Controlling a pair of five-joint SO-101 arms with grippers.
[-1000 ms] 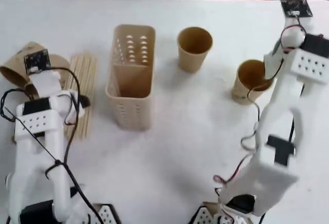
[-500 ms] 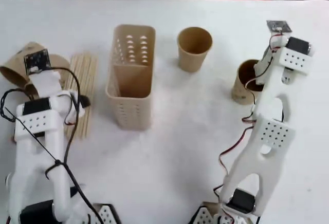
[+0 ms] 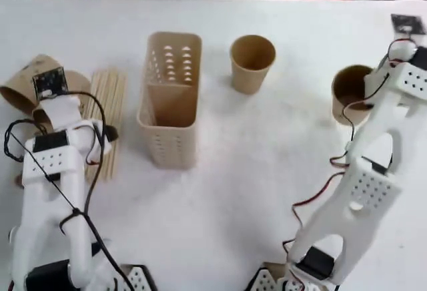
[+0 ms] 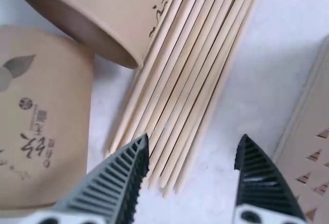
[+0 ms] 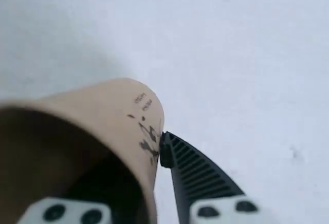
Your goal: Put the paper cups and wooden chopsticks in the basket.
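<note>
My left gripper (image 4: 190, 178) hangs open just above the near ends of a bundle of wooden chopsticks (image 4: 195, 75), its fingers (image 4: 121, 180) straddling them. The bundle (image 3: 107, 117) lies left of the tall perforated basket (image 3: 170, 97). Two paper cups on their sides (image 4: 97, 13) (image 4: 41, 116) lie beside the chopsticks. My right gripper (image 5: 151, 165) is shut on the rim of another paper cup (image 5: 87, 126), one black finger (image 5: 193, 175) outside its wall. That cup (image 3: 350, 91) sits at the far right. A fourth cup (image 3: 252, 61) stands upright right of the basket.
The lying cups (image 3: 30, 81) crowd the table's left edge behind my left arm. The basket's side (image 4: 313, 142) is close beside my left gripper. Open white table (image 3: 267, 171) stretches between the basket and the right arm.
My right arm has swung right and toward the back, carrying the paper cup with it. The left arm has stayed over the chopsticks.
</note>
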